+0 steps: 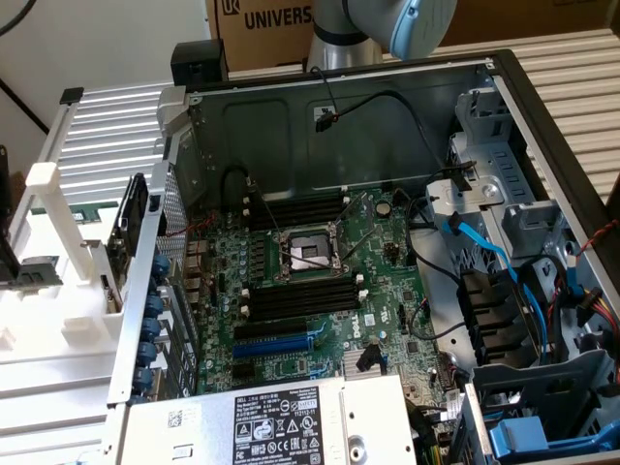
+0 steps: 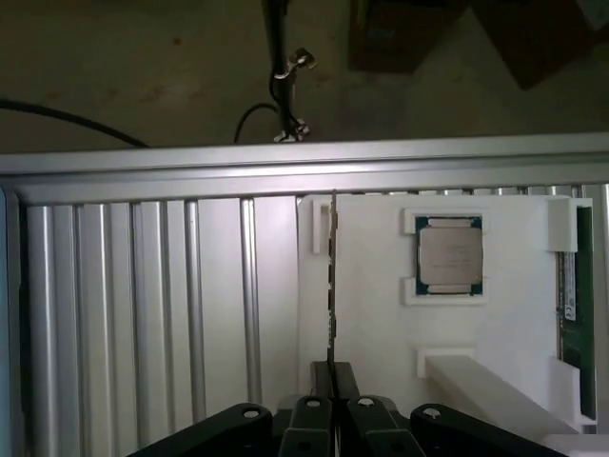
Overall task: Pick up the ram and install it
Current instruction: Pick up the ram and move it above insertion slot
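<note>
The ram (image 2: pixel 333 286), a long, narrow dark circuit stick, is seen edge-on from the wrist view. It shows as a thin dark line with small bumps along one face, held in the air above the border of a white plastic holding fixture (image 2: pixel 381 324). Its far end is clear of the white bracket. The black gripper (image 2: pixel 333 376) has its fingers drawn together, clamped on the near end of the stick. A square silver processor chip with a blue-green rim (image 2: pixel 449 255) lies flat in a recess of the same fixture, and a second green memory stick with a pale label strip (image 2: pixel 569 295) sits at its other border. Under the fixture is a ribbed aluminium table (image 2: pixel 143 305). In the exterior view the fixture (image 1: pixel 44 194) stands at nine o'clock from the open grey computer case (image 1: pixel 339 116). The case's green motherboard (image 1: pixel 373 232) carries long black memory slots (image 1: pixel 295 298).
</note>
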{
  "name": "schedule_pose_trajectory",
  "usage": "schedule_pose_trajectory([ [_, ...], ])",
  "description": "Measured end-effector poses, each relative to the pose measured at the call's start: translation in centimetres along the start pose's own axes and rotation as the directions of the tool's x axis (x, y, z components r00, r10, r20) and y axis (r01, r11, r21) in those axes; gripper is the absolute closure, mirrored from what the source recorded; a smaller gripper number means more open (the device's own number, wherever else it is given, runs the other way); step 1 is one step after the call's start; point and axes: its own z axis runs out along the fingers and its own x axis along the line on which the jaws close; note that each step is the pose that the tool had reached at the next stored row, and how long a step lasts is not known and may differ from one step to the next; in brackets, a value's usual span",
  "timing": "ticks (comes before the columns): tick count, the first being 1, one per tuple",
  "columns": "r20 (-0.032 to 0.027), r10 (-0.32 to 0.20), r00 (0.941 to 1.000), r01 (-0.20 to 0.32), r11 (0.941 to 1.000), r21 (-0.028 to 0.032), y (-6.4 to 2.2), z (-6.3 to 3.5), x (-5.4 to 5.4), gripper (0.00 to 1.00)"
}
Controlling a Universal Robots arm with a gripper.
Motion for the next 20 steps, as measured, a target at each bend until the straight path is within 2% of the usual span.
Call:
schedule_pose_trajectory([
  [5,-0.0052,0.023,0.9997,-0.023,0.9997,0.0005,0.06,-1.85,0.0,0.87],
  [8,-0.0122,0.042,0.9991,-0.042,0.9991,0.0014,0.06,-2.40,0.0,0.87],
  [12,-0.0123,0.043,0.9990,-0.043,0.9991,0.0016,0.06,-2.50,0.0,0.87],
  [13,-0.0137,0.044,0.9989,-0.044,0.9990,0.0017,-0.08,-3.33,-0.1,0.87],
  [17,-0.0141,0.044,0.9989,-0.044,0.9990,0.0019,-1.23,-5.15,-0.2,0.87],
  [19,-0.0142,0.044,0.9989,-0.044,0.9990,0.0017,-2.02,-6.11,-0.2,0.87],
  [20,-0.0141,0.044,0.9989,-0.044,0.9990,0.0017,-2.83,-6.81,-0.3,0.87],
])
